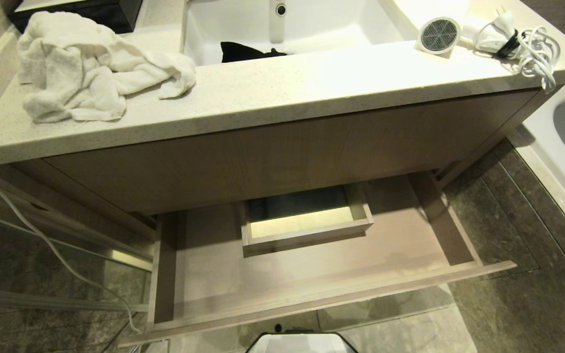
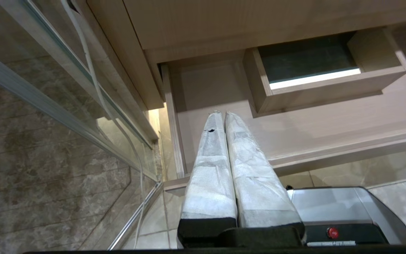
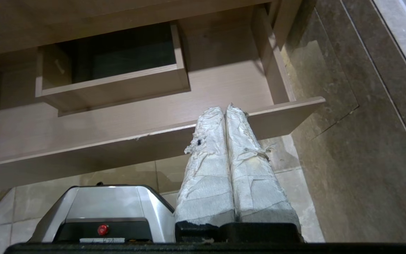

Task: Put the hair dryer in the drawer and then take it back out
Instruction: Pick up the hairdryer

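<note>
The small white hair dryer (image 1: 447, 33) lies on the countertop at the far right, its dark mesh grille facing me and its bundled pale cord (image 1: 527, 49) beside it. Below the counter the wood-grain drawer (image 1: 312, 289) stands pulled out, nothing lying in it, with a boxed cut-out (image 1: 307, 220) at mid-back. Neither arm shows in the head view. My left gripper (image 2: 223, 113) hangs shut in front of the drawer's (image 2: 330, 141) left end, holding nothing. My right gripper (image 3: 224, 108) is shut and empty in front of the drawer's (image 3: 118, 148) right end.
A crumpled white towel (image 1: 91, 68) lies on the counter's left part. The white sink (image 1: 282, 29) sits behind, with a dark object in it. A bathtub rim (image 1: 557, 162) runs along the right. A glass panel and a loose cable (image 1: 52, 245) stand at the left. My base (image 1: 302, 343) is below the drawer.
</note>
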Controlling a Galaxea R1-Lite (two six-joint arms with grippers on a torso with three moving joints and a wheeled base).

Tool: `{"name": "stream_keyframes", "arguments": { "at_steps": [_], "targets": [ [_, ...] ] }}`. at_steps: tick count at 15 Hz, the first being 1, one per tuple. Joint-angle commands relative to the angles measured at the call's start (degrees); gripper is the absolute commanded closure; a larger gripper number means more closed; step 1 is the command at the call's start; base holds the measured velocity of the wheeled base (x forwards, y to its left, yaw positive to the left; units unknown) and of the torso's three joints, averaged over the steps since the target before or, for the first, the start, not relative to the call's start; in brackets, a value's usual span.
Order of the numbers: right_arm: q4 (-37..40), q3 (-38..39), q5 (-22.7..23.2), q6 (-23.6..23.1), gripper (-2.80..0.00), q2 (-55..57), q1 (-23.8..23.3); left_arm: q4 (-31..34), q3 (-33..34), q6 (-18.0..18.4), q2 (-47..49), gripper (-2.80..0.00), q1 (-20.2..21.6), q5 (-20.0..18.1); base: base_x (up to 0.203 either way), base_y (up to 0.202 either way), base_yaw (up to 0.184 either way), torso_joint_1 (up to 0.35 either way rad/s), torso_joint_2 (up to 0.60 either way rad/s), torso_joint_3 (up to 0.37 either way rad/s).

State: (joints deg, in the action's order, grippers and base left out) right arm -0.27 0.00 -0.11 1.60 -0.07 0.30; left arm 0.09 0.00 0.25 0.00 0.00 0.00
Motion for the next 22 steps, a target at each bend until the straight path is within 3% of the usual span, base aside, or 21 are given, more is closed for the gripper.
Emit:
{"name": "stream_keyframes", "arguments": {
  "at_steps": [1, 8, 22],
  "targets": [
    [0.0, 0.1, -0.1, 0.1, 0.0, 0.0, 0.0, 0.0, 0.0, 0.0, 0.0, 0.0, 0.0, 0.0, 0.0, 0.0, 0.0, 0.0, 0.0, 0.0],
    [-0.1, 0.1, -0.2, 0.6, 0.0, 0.0, 0.0, 0.0, 0.0, 0.0, 0.0, 0.0, 0.0, 0.0, -0.001, -0.001, 0.012, 0.114, -0.21, -0.097],
    [-0.1, 0.1, -0.2, 0.6, 0.0, 0.0, 0.0, 0.0, 0.1, 0.0, 0.0, 0.0, 0.0, 0.0, 0.003, -0.017, 0.15, 0.214, -0.4, -0.185]
  ]
}}
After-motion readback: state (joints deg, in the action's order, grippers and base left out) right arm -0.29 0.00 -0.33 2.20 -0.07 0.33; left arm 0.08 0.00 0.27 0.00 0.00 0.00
